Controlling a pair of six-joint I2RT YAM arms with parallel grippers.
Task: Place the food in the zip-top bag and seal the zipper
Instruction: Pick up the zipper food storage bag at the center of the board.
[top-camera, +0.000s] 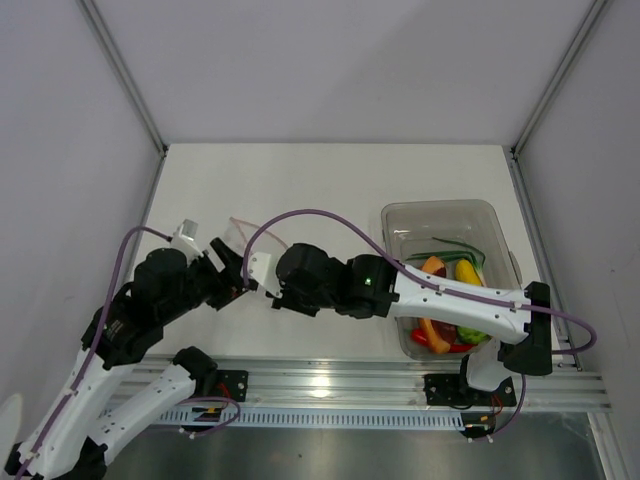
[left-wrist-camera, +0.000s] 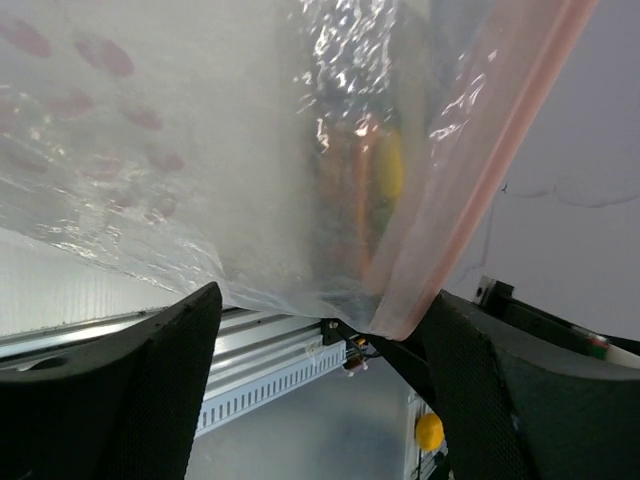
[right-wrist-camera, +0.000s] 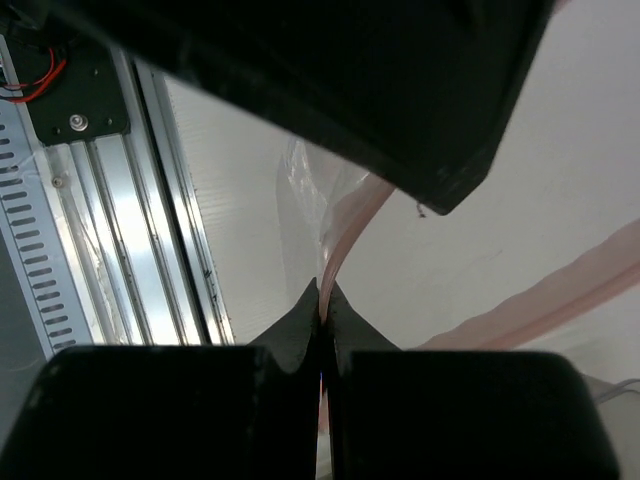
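Bag (left-wrist-camera: 200, 150) sits crumpled just ahead of the left gripper (left-wrist-camera: 320, 310), whose jaws stand wide apart. The bag's edge dips between the two fingertips. The zipper (left-wrist-camera: 480, 170) runs down to the finger on the right of that wrist view; whether they touch I cannot tell. The right gripper (right-wrist-camera: 322, 312) has its jaws pinched shut on the zipper, which comes out from between the tips and curves away. Food (top-camera: 466, 272) lies in the bin (top-camera: 440, 205), well apart from both pairs of jaws.
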